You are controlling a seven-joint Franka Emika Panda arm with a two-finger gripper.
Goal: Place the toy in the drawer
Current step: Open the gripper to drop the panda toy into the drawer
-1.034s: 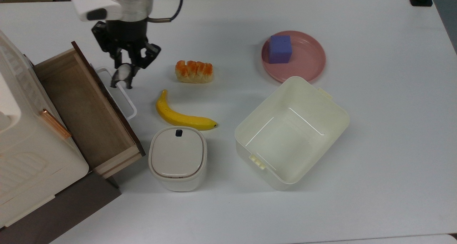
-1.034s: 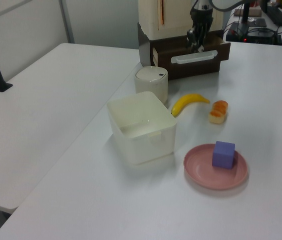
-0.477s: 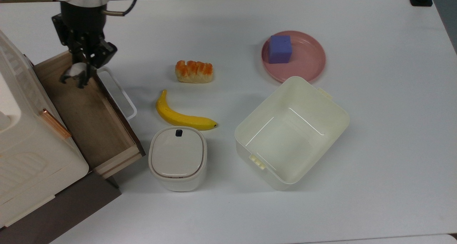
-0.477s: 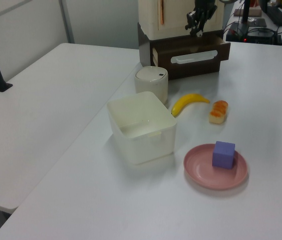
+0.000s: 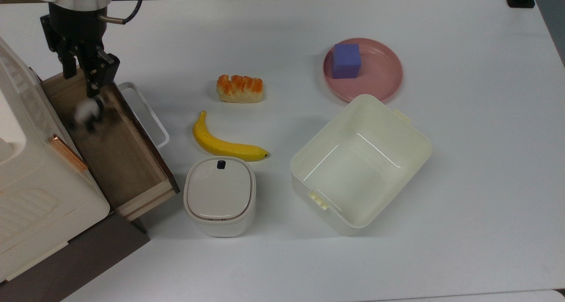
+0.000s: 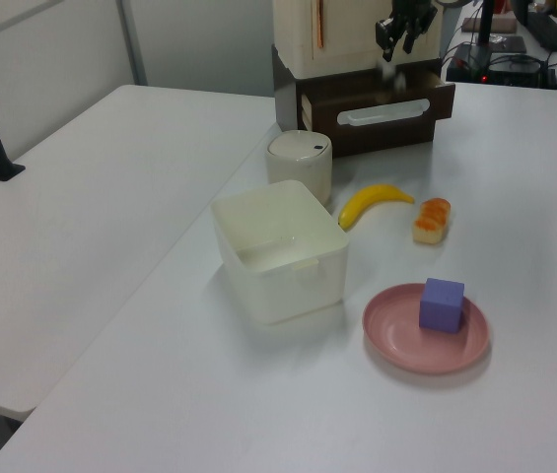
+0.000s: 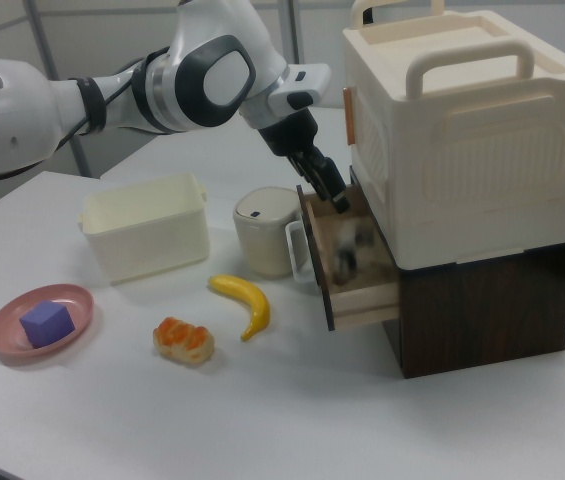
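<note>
Black-and-white toy (image 5: 88,112) blurred below spread jaws, over open drawer (image 5: 115,148).

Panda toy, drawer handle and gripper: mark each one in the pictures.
panda toy (image 5: 88,112), top view, on its blurred black-and-white body inside the drawer.
drawer handle (image 5: 148,113), top view, on the long bar of the white loop.
gripper (image 5: 86,74), top view, midway between its open fingertips above the drawer.

no text, label, brand, number or sign could be read on anything in these views.
</note>
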